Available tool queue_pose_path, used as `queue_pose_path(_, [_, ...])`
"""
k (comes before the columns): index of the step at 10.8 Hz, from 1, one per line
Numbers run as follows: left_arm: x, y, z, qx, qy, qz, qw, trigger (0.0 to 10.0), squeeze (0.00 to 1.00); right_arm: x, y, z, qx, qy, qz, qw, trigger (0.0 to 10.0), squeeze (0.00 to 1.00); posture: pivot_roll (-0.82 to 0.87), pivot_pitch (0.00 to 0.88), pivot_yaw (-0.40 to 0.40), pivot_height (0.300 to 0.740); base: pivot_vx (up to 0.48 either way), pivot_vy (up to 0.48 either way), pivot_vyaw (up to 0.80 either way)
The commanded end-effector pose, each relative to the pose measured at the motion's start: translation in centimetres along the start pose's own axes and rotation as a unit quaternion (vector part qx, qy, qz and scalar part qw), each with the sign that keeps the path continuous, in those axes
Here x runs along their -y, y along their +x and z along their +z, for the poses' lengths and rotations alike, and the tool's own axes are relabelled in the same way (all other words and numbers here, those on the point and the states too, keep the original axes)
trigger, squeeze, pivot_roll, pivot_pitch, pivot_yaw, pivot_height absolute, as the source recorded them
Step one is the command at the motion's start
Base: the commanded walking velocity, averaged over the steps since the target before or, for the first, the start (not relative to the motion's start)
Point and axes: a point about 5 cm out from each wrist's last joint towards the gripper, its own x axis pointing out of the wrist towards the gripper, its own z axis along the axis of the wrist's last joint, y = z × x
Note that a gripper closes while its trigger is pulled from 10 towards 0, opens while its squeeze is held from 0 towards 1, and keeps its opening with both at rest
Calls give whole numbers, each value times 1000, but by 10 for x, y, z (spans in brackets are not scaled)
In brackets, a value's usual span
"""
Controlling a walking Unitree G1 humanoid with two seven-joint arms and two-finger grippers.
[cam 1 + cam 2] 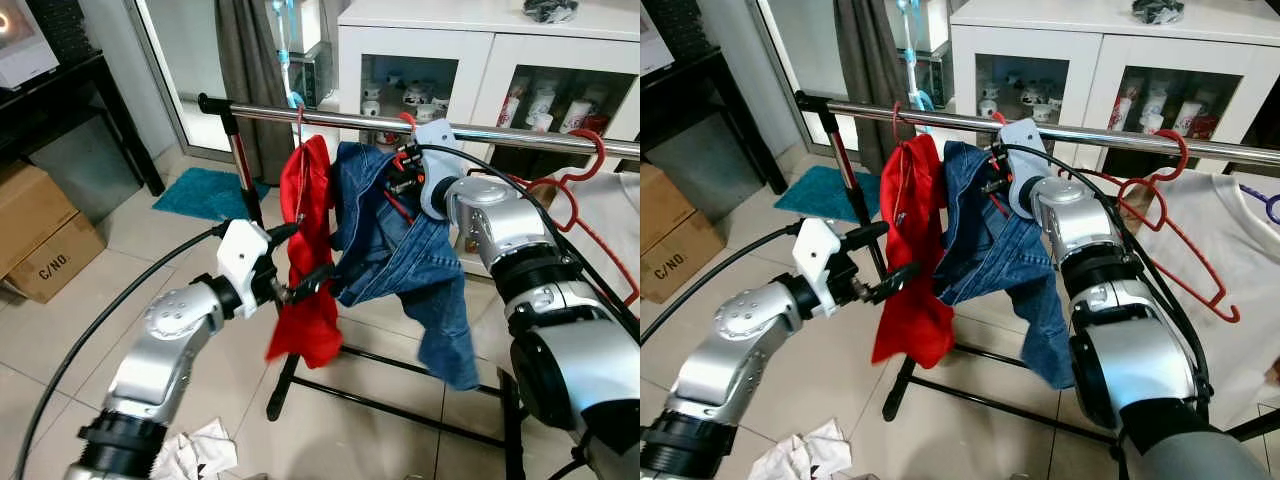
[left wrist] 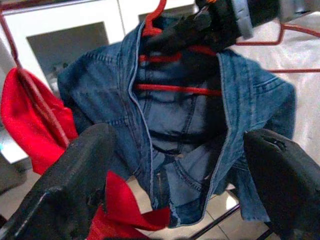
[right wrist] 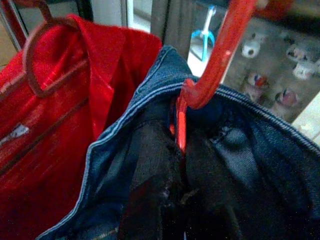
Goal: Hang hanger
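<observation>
Right hand (image 1: pixel 405 185) gripped the red hanger (image 2: pixel 172 87) carrying the denim jacket (image 1: pixel 400 260) just under the rail (image 1: pixel 360 121) at twelve o'clock, its hook apparently over the rail, while the left hand (image 1: pixel 300 262) stood wide beside the red garment (image 1: pixel 312 250)

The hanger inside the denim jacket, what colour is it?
Red. The hanger shows best in the left wrist view, inside the blue denim jacket.

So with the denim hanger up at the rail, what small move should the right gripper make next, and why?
Probably open and back off. The right gripper is clamped on the red hanger carrying the denim garment, and its hook appears to sit over the rail. The left gripper waits open near the red garment.
</observation>
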Motion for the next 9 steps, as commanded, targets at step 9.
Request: queue_pose_path(9, [-1,2,-7,-14,-3,36,999,10000,0,-18,-54,0,92,-29,-2,995,0,0,-100,0,87,740,0,0,0])
